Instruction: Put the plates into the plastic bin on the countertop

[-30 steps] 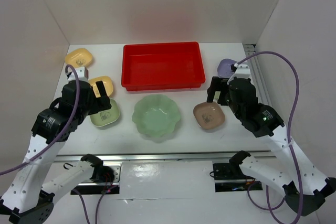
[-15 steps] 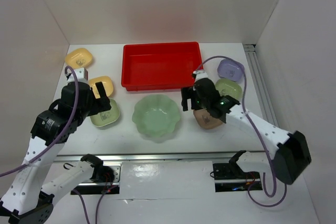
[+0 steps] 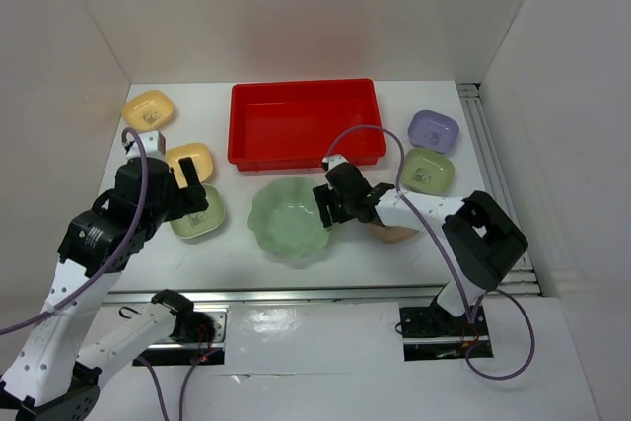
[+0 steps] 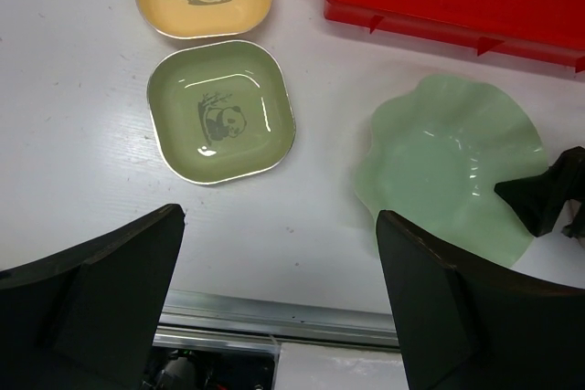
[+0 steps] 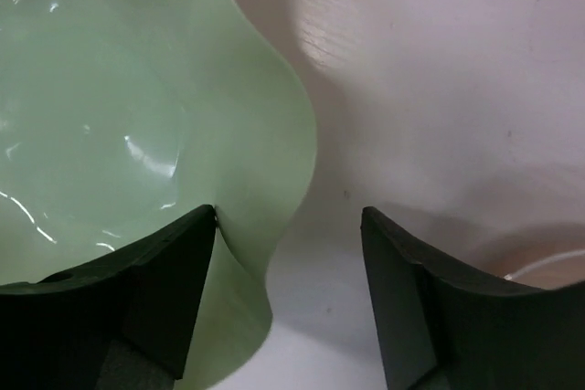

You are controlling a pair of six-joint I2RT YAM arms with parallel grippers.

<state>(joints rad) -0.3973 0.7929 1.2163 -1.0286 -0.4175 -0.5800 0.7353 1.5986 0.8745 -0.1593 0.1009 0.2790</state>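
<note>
**Right tool straddles the scalloped rim**

The big pale-green scalloped plate (image 3: 294, 221) sits on the white desk (image 3: 227, 248), centre, just near of the red bin (image 3: 306, 123) and apart from it. At its right edge is the right tool (image 3: 332, 206), jaws apart. On the right wrist view one finger (image 5: 137, 299) hangs over the plate's inside and the other sits outside over the desk, with the wavy rim between them. Whether a finger touches the rim, I cannot tell.

Just right of that, the brownish-pink plate (image 3: 396, 234) peeks out from under the right arm. Farther right are a light green plate (image 3: 428, 171) and, beyond it, the lavender plate (image 3: 433, 130).

On the left side, the left tool (image 3: 187, 194) hovers wide open, gripping nothing. Below it lies a second light green plate (image 4: 221, 111) with a panda print, a yellow plate (image 3: 190, 160) just beyond that, and another yellow plate (image 3: 148, 107) in the far left corner
</note>
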